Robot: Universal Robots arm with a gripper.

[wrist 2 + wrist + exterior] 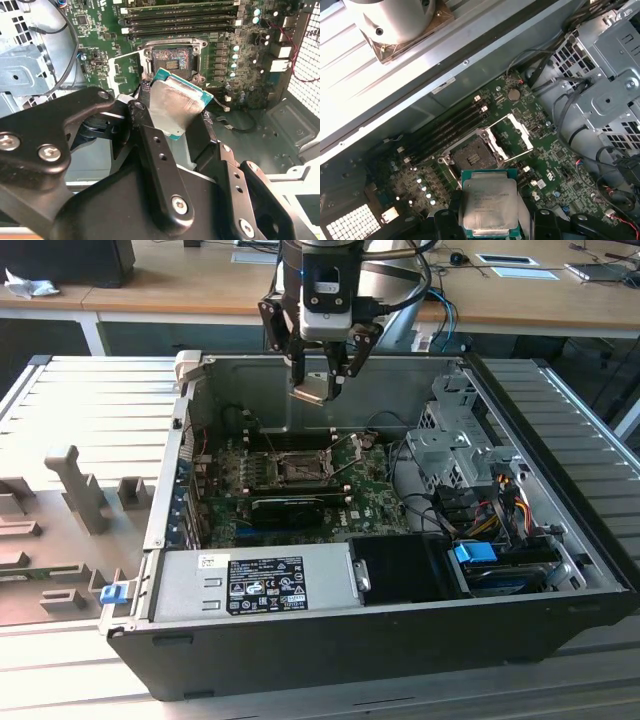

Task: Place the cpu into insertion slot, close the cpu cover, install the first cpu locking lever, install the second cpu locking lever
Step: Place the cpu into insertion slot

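I have the gripper (320, 388) pinching the cpu (489, 202) between its jaws. It hangs above the slot (472, 152), cover (521, 131) raised.

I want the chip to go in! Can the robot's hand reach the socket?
Probably yes: the cpu cover is open, the insertion slot bare, and nothing sits between it and the hand holding the cpu.

The small square silvery cpu (309, 392), gripped in the black claw (318, 387), hangs over the green motherboard (372, 490) lying in the open black metal computer case (400, 635). Mid-board sits the square dark insertion slot (472, 152), with the silvery frame-shaped cpu cover (518, 131) swung open just beside it.
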